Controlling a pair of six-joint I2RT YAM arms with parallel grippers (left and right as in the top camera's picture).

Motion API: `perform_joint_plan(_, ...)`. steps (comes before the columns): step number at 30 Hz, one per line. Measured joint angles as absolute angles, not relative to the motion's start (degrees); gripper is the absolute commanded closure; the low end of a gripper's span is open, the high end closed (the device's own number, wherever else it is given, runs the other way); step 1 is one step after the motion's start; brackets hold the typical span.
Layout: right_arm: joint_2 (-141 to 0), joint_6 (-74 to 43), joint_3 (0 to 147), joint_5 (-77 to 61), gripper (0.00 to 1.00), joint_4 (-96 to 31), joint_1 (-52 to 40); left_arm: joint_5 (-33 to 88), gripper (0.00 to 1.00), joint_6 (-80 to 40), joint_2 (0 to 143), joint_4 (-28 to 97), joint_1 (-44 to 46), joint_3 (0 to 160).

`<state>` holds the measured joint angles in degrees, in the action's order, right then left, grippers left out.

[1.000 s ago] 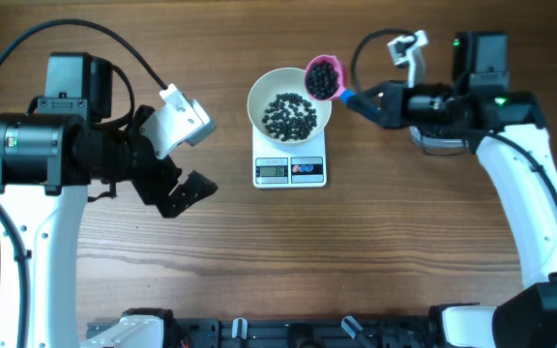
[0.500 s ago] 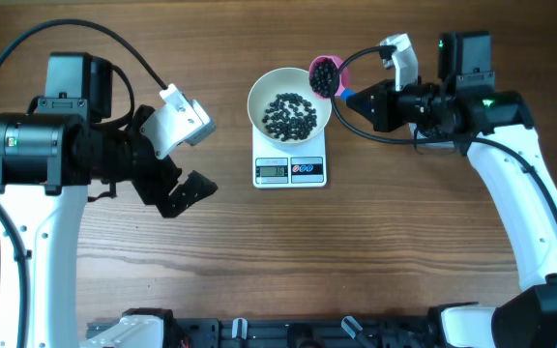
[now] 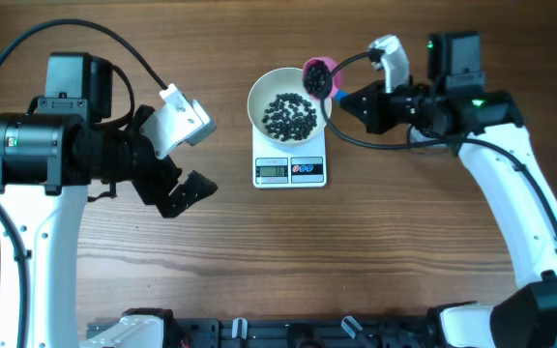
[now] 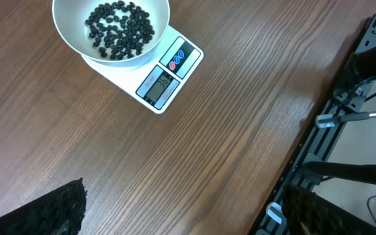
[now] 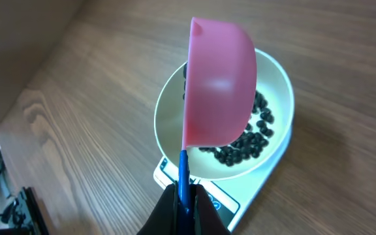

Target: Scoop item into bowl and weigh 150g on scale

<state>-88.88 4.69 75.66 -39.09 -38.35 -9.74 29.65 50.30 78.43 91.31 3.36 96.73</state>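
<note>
The right gripper is clamped tight on the thin blue handle of a small pink scoop, the handle pinched between its closed jaws. Just beyond the fingertips, the scoop is tipped onto its side. From the right wrist its smooth pink back faces the camera, and from overhead dark pieces show inside the cup. The scoop hangs over the near rim of the bowl, on the gripper's side.

Directly past and below the scoop, the white bowl holds the item, a loose scatter of small black beads across its bottom. The bowl sits on the scale, whose white corner shows beneath the bowl's edge.

The left gripper is spread wide and grips nothing. It hovers over the bare wooden table, well apart from the scale, which lies off to its right. Two dark, ridged finger pads show at the lower edge of its wrist view. Ahead of it are the bowl, the beads and the scale.

The scale's grey display faces away from the bowl, with a red and a blue button beside it. The digits are too small to read, and no brand name can be made out.
</note>
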Motion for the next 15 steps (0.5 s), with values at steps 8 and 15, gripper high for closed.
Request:
perform_joint_plan(8,-91.83,9.74,75.50,-28.40,0.96,-36.75,-13.58,29.65,0.00,50.30,78.43,91.31,3.36,96.73)
perform_joint_plan(15,-92.07,14.98,75.50,-23.55,0.96,-35.53,-15.05,29.65,0.00,50.30,78.43,91.31,3.36,96.73)
